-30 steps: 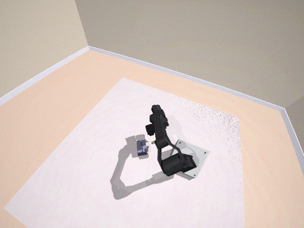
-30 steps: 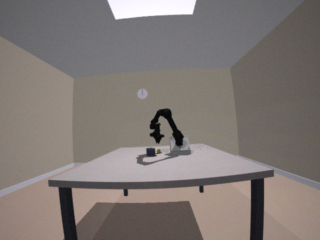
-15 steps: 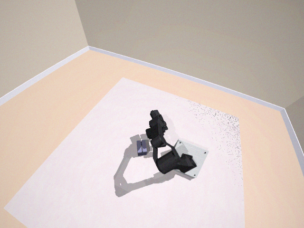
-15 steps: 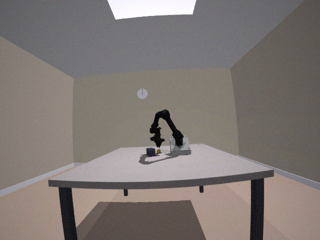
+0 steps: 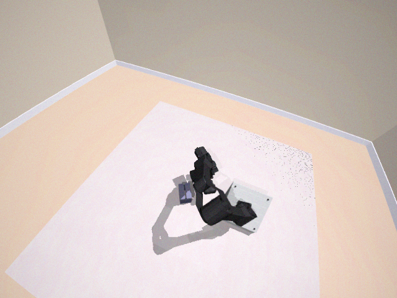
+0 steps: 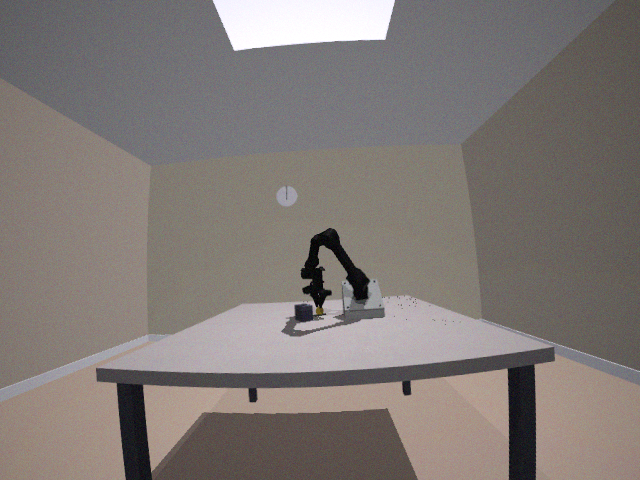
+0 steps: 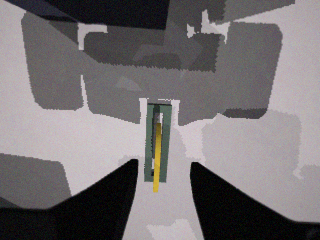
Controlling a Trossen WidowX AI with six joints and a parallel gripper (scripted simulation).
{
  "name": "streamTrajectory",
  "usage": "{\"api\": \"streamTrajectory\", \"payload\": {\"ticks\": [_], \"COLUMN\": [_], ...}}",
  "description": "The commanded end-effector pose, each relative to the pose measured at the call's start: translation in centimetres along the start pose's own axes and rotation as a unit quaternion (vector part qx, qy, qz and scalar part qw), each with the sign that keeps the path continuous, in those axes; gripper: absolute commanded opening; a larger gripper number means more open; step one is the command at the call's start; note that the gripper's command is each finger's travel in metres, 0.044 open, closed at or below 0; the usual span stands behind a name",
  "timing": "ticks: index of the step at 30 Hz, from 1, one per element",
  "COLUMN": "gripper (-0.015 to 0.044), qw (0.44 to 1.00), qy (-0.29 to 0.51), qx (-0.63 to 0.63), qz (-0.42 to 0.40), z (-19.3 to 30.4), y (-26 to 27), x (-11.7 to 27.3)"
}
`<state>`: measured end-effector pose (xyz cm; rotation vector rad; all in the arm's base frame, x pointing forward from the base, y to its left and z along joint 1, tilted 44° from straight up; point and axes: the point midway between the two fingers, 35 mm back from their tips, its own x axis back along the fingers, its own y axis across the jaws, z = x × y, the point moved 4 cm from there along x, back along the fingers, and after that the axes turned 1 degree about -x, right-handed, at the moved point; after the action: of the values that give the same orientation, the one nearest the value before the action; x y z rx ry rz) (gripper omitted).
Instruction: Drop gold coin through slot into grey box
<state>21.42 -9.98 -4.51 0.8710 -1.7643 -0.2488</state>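
table [image 6: 330, 351]: white top, dark legs
on it: grey box [image 6: 303, 312], green holder [image 7: 166, 122], arm's base plate [image 5: 256, 197]

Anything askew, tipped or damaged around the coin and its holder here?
Nothing stands out. The coin stands on edge in its green holder, and the open tool straddles it without touching.

Bare room: table [image 6: 320, 351], wall clock [image 6: 286, 196], skylight [image 6: 305, 20].

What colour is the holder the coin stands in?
Dull dark green holder, with the gold coin edge-on inside; clearest in the wrist view.
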Motion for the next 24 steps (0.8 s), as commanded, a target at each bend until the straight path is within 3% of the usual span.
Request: {"api": "streamTrajectory", "payload": {"ticks": [1,18,24], "gripper": [0.0161,0.0161,0.0023], "qw": [1.000,1.000,1.000], "qy": [0.000,0.000,0.000], "qx": [-0.004,-0.003,-0.003], "qz": [-0.004,-0.006,-0.006], "z": [0.1,0.1,0.1], "y": [0.2,0.4,0.4], "x": [-0.8,-3.2,-3.2]}}
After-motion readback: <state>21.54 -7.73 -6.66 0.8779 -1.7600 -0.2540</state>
